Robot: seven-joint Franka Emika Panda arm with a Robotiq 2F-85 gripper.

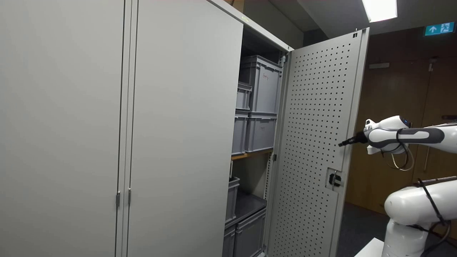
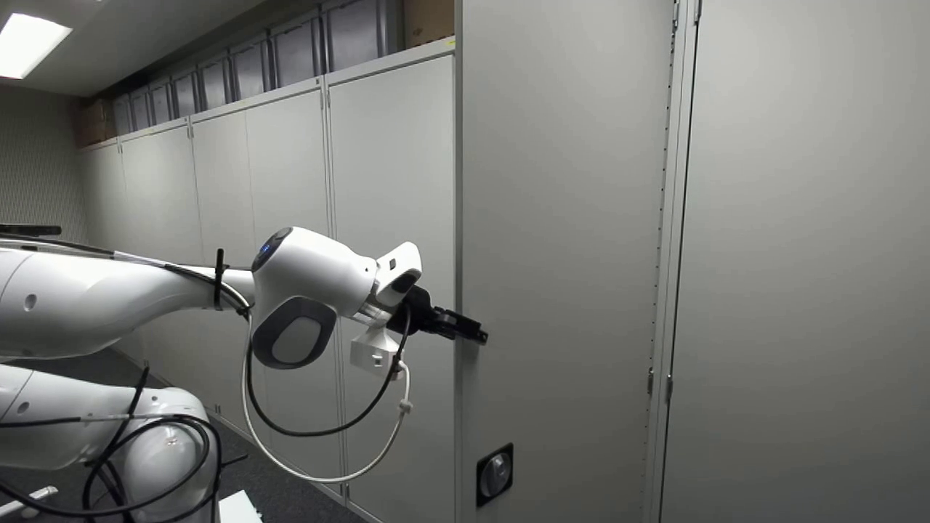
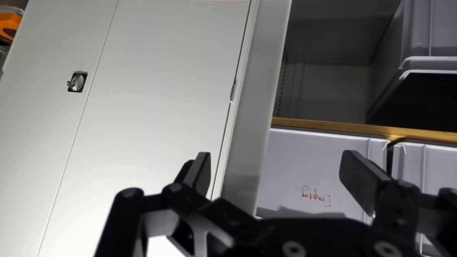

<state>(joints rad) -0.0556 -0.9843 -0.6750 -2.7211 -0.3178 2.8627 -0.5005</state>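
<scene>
Starting at the left in an exterior view, we see closed grey cabinet doors [image 1: 185,125], well apart from the left edge of the white worktop [image 1: 369,250], of which only a corner shows. Next comes an opened cabinet compartment [image 1: 255,175] with grey plastic storage boxes [image 1: 262,134], some on a wooden shelf [image 1: 244,156] and others lower down; in the wrist view we see red handwriting [image 3: 316,196] upside down on one of them. On the compartment's right side the perforated cabinet door [image 1: 310,125] stands open, up and to the left of the worktop's corner, with a latch [image 1: 335,179] on its inner face. The black Robotiq gripper [image 1: 341,144] is at this door's free edge, well above the worktop's corner and a little left of it, and overlaps the door in both exterior views. In the wrist view we find its fingers [image 3: 201,173] released and spread wide, with a smooth grey strip [image 3: 253,135] between them, apparently the door's edge, nearer the finger at the left; we cannot tell whether either finger touches it. Farther right, the white Franka arm [image 1: 387,137] reaches in above the worktop, its lower column rising just right of the visible corner. Behind the arm we see brown wooden doors [image 1: 392,92], and at the upper right a green exit sign [image 1: 440,28].
</scene>
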